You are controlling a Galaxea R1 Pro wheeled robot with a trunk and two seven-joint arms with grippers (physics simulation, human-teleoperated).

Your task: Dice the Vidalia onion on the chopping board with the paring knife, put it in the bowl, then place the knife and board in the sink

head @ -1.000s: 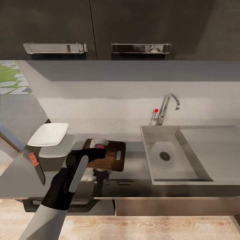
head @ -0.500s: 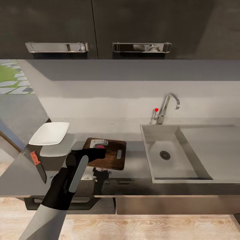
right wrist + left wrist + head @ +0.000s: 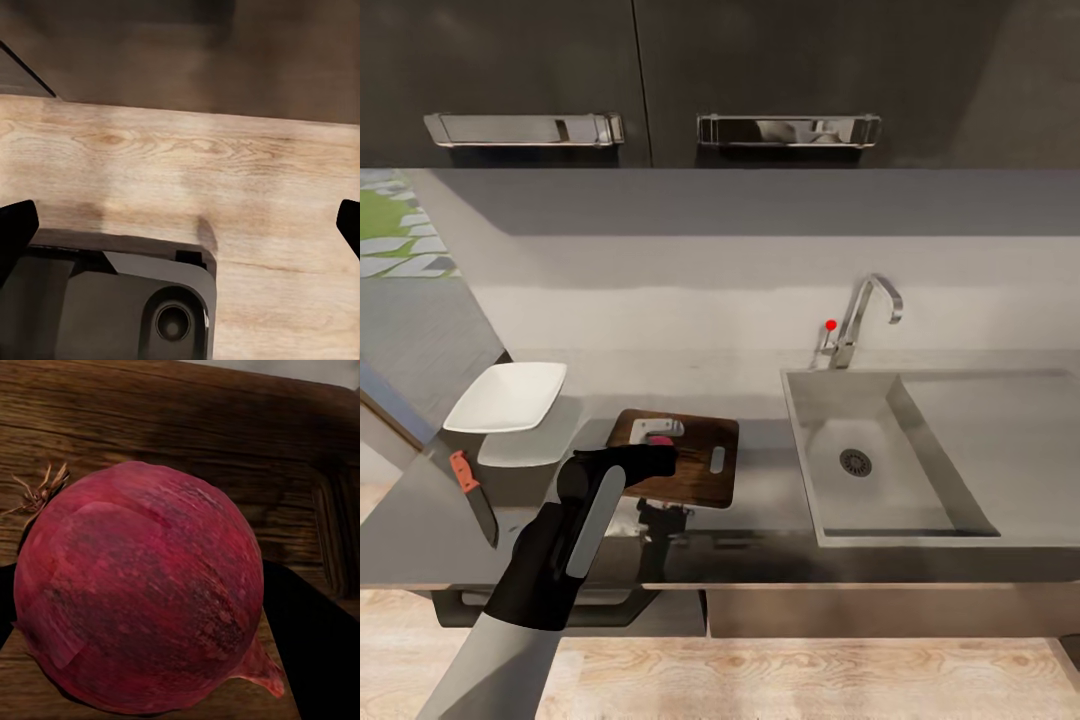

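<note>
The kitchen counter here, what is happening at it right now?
The left end effector holds the Vidalia onion over the chopping board; the left wrist view shows the onion against the wood. The sink holds nothing. The paring knife and the bowl lie untouched on the countertop. The right end effector is open above the floor.

dark wall cabinets [image 3: 640,70], wooden floor [image 3: 810,680]

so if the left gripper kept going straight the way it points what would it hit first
The chopping board. The left gripper already has the Vidalia onion between its fingers, and the board's wood lies just behind it, though the gap is hard to judge.
</note>
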